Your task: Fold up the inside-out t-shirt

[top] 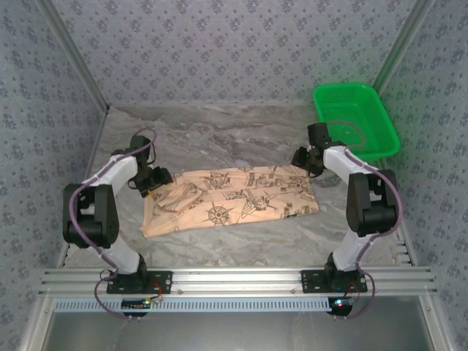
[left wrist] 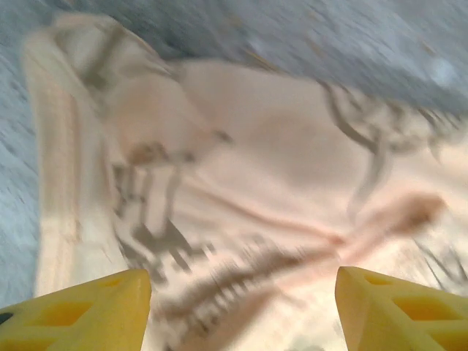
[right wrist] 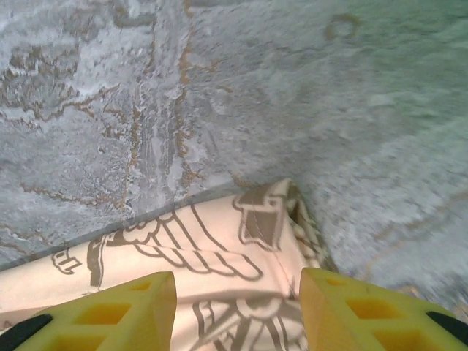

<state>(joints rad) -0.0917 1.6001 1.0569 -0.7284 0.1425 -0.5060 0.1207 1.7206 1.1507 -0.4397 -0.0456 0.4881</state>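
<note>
You have one t-shirt [top: 232, 199] on one marble-patterned table [top: 219, 139], and one green basket [top: 356, 117] at the far right. You have two arms, one left and one right, so two grippers: the left gripper [top: 150, 184] and the right gripper [top: 302, 161]. Each gripper shows you two yellow fingers [left wrist: 73, 314].

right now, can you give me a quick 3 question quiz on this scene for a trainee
1. True or false: the t-shirt lies inside the green basket.
2. Multiple choice: where does the basket stand? A far right corner; B near left corner; C between the arm bases.
3. Short answer: do the jaws of the left gripper and the right gripper stand open or shut?

Key: 1 false; 2 A; 3 open, both.
</note>
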